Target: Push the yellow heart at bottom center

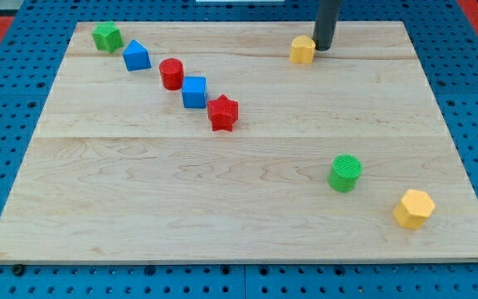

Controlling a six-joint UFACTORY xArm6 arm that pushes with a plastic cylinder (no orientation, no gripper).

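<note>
So the yellow heart (303,50) sat up near the top edge of the wooden board (222,199), right of center, nowhere near the bottom middle. The rod's tip (324,48) was right up against the heart's right side, touching it or as good as, hard to say which. No claw on this arm at all, just the plain dark rod, so nothing to spread or pinch. Taking the heart as the landmark: well off to its left, a diagonal chain ran downward toward the center, starting with a green block (106,36) (looked star-ish, couldn't swear to it) at the far top left, then a blue block (136,56), a red cylinder (171,74), a blue cube (193,92), and a red star (222,113), the last two nearly touching. Far below the heart and a bit right stood a green cylinder (345,173), and further down-right of that a yellow hexagon (412,208) near the board's bottom right corner.
</note>
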